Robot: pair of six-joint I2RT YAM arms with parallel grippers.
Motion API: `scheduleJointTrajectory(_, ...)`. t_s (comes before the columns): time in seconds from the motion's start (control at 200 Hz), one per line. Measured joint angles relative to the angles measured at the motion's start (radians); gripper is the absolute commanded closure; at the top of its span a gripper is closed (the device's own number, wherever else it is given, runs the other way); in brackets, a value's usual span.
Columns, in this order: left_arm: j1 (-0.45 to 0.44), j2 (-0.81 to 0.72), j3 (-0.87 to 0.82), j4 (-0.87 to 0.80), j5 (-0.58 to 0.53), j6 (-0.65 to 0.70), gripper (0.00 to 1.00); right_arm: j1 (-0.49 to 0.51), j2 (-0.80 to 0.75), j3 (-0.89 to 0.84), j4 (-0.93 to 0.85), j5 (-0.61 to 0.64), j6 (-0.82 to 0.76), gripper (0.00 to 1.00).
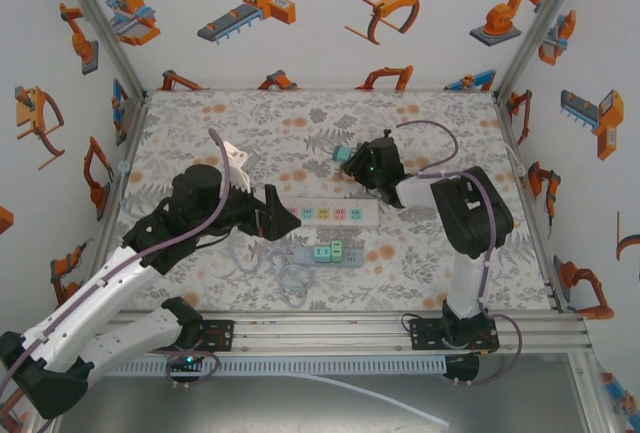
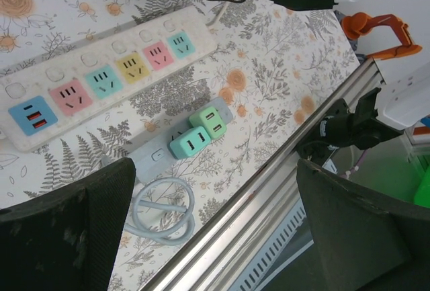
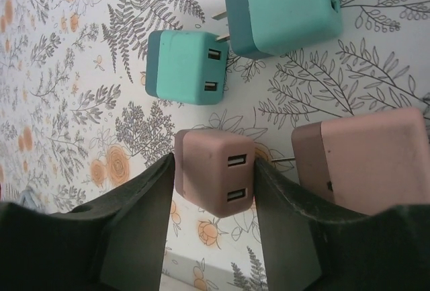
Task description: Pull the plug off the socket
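On the floral table (image 1: 440,273) a white power strip (image 1: 335,213) lies at the centre. Just nearer the arms, a grey strip (image 2: 151,160) carries two green plugs (image 2: 201,133). The left fingers (image 2: 64,230) hang spread wide above both strips. Toward the far side, the right fingers (image 3: 134,224) pinch a pink plug (image 3: 215,177) beside two teal plugs (image 3: 185,66).
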Motion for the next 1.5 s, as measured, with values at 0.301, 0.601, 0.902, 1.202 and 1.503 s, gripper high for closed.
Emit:
scheduleJointTrajectory(0.301,0.000,0.032,-0.002,-0.002,-0.009,-0.003,0.03,0.000,-0.083,-0.062,-0.017,0.042,-0.010,0.50)
scheduleJointTrajectory(0.601,0.000,0.039,-0.008,-0.012,-0.048,-0.006,0.03,0.000,-0.294,-0.067,-0.155,0.072,-0.056,0.50)
scheduleJointTrajectory(0.902,0.000,0.101,-0.020,-0.055,-0.166,-0.010,0.03,0.070,-0.547,0.011,-0.551,0.126,-0.117,0.51)
scheduleJointTrajectory(1.202,0.002,0.192,-0.026,-0.083,-0.275,-0.010,0.03,0.354,-0.623,0.093,-0.978,0.249,-0.012,0.50)
scheduleJointTrajectory(1.503,0.003,0.253,-0.082,-0.078,-0.288,-0.003,0.03,0.513,-0.541,0.141,-1.175,0.282,0.118,0.49)
